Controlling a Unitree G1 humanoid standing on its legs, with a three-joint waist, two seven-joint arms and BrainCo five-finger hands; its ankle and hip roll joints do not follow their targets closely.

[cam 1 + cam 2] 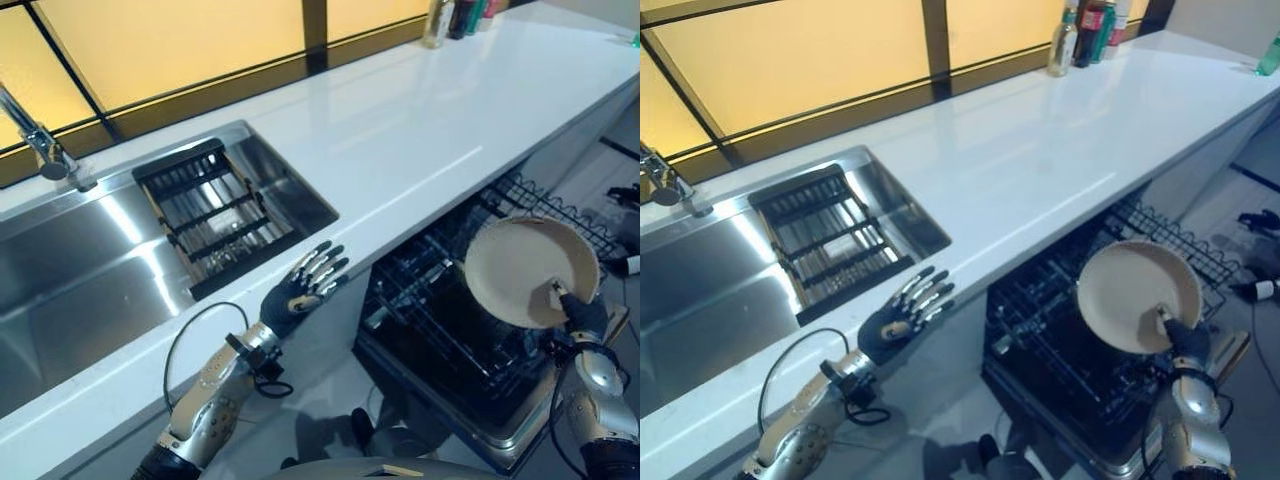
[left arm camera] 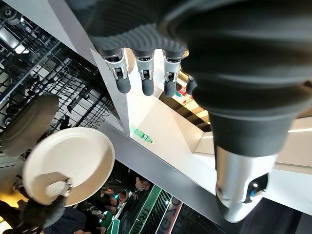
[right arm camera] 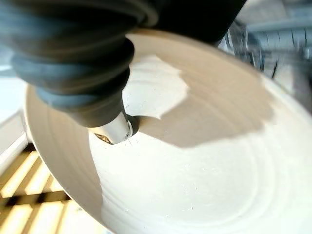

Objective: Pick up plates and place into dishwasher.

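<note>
So, plate (image 1: 527, 268) up in the right hand (image 1: 583, 318), over the open dishwasher rack (image 1: 455, 320).
Pinched at its rim around 5 o'clock, thumb pressed on the face, tilted up toward the camera. Left hand (image 1: 305, 285) at 9 o'clock of the plate, well apart, fingers straight and spread, holding nothing, by the white counter (image 1: 400, 140) edge beside the sink (image 1: 90, 260).

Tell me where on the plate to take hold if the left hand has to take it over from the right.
Probably the plate's upper rim, from the counter side. It stands tilted over the open dishwasher rack, face toward the camera, with the right hand pinching its lower edge. The far rim is bare. The left hand hangs open by the counter edge.
</note>
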